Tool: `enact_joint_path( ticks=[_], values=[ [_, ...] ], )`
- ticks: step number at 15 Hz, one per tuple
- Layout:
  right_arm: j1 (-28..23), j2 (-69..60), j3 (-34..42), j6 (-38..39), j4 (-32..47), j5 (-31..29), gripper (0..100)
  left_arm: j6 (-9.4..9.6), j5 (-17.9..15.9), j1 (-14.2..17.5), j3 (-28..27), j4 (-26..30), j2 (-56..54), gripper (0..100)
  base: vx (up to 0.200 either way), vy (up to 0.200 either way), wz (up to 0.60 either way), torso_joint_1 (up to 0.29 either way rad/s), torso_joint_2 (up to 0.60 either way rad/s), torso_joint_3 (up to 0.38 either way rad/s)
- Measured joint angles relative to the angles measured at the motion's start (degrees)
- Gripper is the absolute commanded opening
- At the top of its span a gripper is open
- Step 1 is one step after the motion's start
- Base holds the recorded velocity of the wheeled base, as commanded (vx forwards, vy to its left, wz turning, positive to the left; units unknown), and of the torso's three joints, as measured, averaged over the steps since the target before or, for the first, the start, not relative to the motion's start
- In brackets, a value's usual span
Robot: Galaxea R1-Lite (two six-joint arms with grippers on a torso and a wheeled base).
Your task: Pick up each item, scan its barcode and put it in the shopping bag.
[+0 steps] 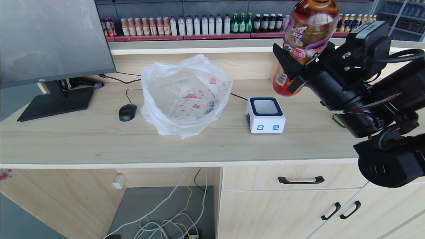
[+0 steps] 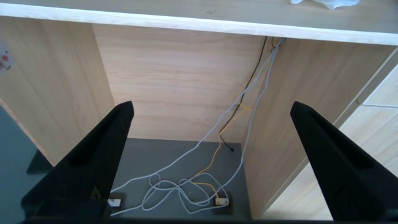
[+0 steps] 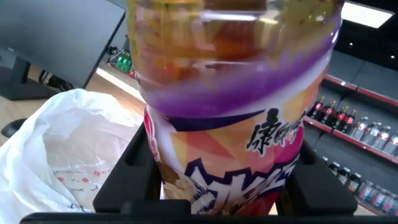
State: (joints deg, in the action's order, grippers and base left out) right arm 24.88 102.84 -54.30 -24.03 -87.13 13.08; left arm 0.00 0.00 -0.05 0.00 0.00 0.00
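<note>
One bottle (image 1: pixel 303 43) of amber drink is the item in hand in the head view: the right gripper (image 1: pixel 303 63) is clamped across its lower half and holds it in the air, at about 1 o'clock from the white scanner (image 1: pixel 265 114). The picture's edge cuts off its cap. Its label is purple, white and orange, and a small white panel near the base carries print too fine to make out. The shopping bag (image 1: pixel 186 94), white plastic with red marks, stands open on the counter (image 1: pixel 99 146) at 9 o'clock from the scanner; a mouse (image 1: pixel 127 112) lies at 9 o'clock from the bag, near a monitor (image 1: pixel 49 39). A green-edged thing (image 1: pixel 338 120) is mostly hidden behind the right arm. Rows of shelf bottles (image 1: pixel 199 26) line the back wall.

Left wrist view: the left gripper (image 2: pixel 211 162) has its black fingers (image 2: pixel 93 168) wide apart with nothing between them, low in front of the counter's open bay, where loose cables (image 2: pixel 186 186) lie on the floor.

Right wrist view: the bottle (image 3: pixel 230 112) looms close between the right gripper's fingers (image 3: pixel 134 168); large characters cross its label, partly cut off. The shopping bag (image 3: pixel 62 149) sits beyond it
</note>
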Motion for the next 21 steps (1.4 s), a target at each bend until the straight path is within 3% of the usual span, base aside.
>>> enact_joint_path(
  ticks=[5, 9, 15, 21],
  values=[
    [-1.65, -2.01, 3.86, 7.52, -2.84, -1.62, 0, 0.11, -0.02, 0.02, 0.00, 0.00, 0.00, 100, 0.000, 0.000, 0.00, 0.000, 0.00, 0.000],
    [-3.15, -2.68, 7.83, 14.40, -2.76, -11.91, 0, 0.07, 0.00, 0.00, 0.00, 0.00, 0.00, 100, 0.000, 0.000, 0.00, 0.000, 0.00, 0.000],
    [-3.11, -1.51, 5.40, 17.60, -2.82, -13.03, 0, 0.10, 0.00, 0.05, 0.00, 0.00, 0.00, 100, 0.000, 0.000, 0.00, 0.000, 0.00, 0.000],
    [-3.67, -1.30, 3.78, 19.58, -2.62, -14.93, 0, -0.05, 0.00, -0.09, 0.00, 0.02, 0.02, 100, 0.000, 0.200, 0.00, 0.006, 0.00, 0.002]
  ],
)
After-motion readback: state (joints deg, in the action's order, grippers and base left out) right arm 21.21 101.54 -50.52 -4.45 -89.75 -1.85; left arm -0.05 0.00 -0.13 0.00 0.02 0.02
